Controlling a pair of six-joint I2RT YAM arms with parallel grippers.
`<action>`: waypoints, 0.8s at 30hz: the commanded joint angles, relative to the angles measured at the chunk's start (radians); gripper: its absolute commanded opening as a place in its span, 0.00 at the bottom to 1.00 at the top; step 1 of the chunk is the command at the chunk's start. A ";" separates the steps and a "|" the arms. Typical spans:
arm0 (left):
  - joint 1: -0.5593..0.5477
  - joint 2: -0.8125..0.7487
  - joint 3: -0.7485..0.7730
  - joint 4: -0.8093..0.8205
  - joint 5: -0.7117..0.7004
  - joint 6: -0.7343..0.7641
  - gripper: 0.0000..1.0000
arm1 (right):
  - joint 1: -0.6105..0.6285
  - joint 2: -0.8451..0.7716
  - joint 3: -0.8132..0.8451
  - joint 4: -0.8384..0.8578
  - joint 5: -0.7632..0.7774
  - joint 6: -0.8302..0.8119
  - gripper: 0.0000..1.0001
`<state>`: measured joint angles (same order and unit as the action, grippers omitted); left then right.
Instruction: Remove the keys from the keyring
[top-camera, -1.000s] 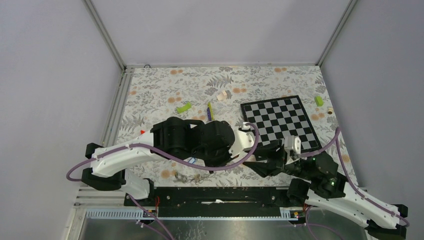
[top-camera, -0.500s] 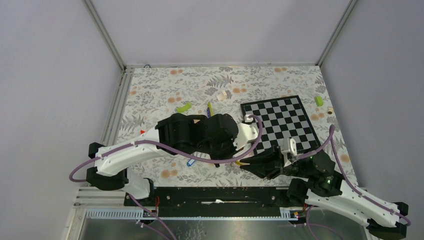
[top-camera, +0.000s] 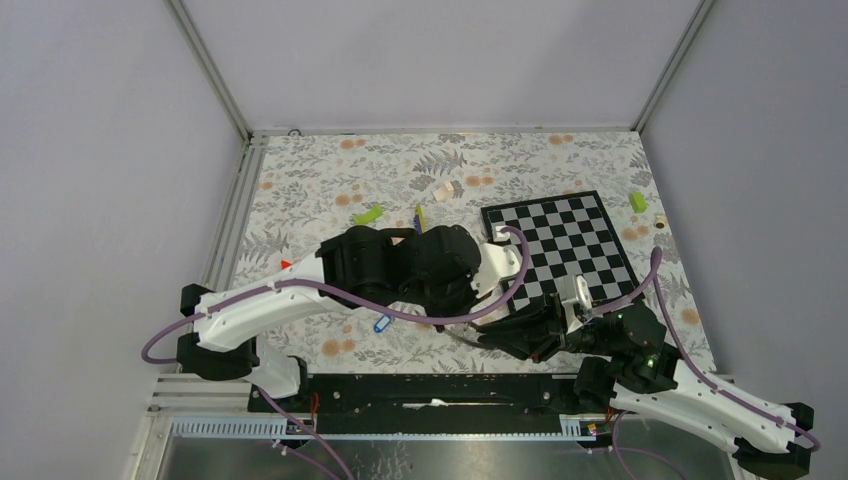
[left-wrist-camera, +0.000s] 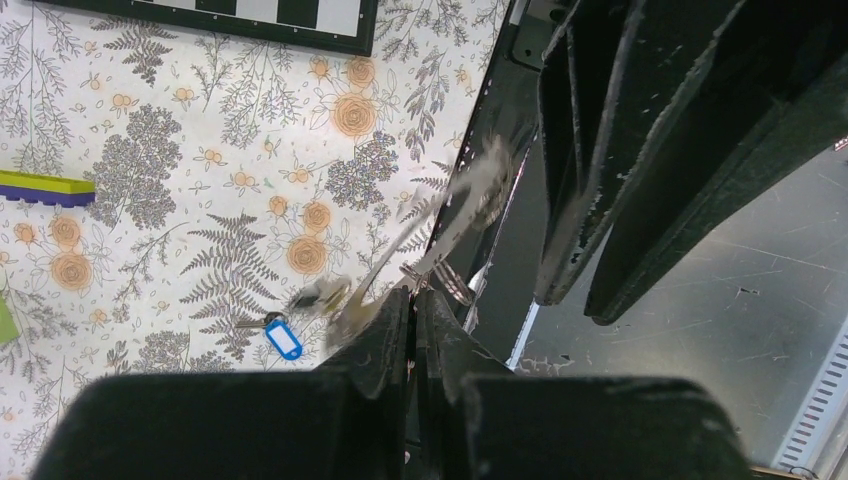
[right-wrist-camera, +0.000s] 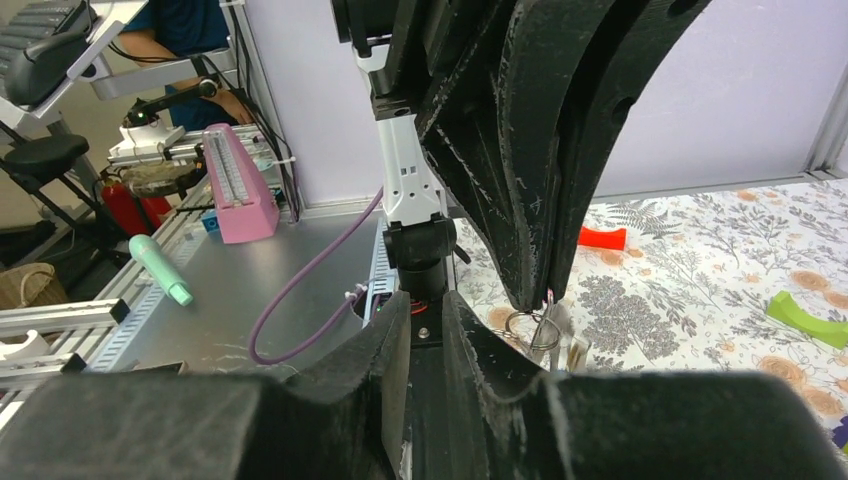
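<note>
My left gripper (left-wrist-camera: 413, 295) points down over the table's near edge, shut on the keyring (right-wrist-camera: 530, 325), whose silver loops hang from its fingertips (right-wrist-camera: 540, 285). A blurred metal strip (left-wrist-camera: 440, 225) with blurred keys (left-wrist-camera: 320, 295) swings below it. One blue-headed key (left-wrist-camera: 283, 338) lies loose on the floral cloth, seen from above as a blue-headed key (top-camera: 381, 323). My right gripper (right-wrist-camera: 428, 300) sits just beside the hanging loops. Its jaws stand a narrow gap apart with nothing between them. In the top view the right gripper (top-camera: 487, 337) lies low, pointing left under the left wrist.
A chessboard (top-camera: 560, 245) lies at the right. Lime-green blocks (top-camera: 367, 214) (top-camera: 637, 201) and a thin yellow-green stick (top-camera: 420, 220) sit further back. A red piece (top-camera: 286, 264) lies at the left. The black front rail (top-camera: 430, 385) runs right below both grippers.
The left wrist has shifted back and right. The right gripper slid left toward it and its jaws narrowed.
</note>
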<state>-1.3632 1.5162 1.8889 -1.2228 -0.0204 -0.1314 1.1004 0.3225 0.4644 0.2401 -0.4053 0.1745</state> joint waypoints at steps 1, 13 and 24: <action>0.004 0.000 0.031 0.062 0.016 0.003 0.00 | -0.004 0.009 -0.008 0.062 0.009 0.032 0.25; 0.016 0.009 0.040 0.055 0.014 -0.011 0.00 | -0.004 -0.005 -0.006 0.030 0.094 0.065 0.27; 0.021 0.018 0.055 0.052 0.013 -0.023 0.00 | -0.004 0.023 -0.070 0.124 0.107 0.164 0.27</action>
<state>-1.3479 1.5398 1.8900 -1.2156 -0.0181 -0.1394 1.1004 0.3401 0.4107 0.2817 -0.3298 0.2981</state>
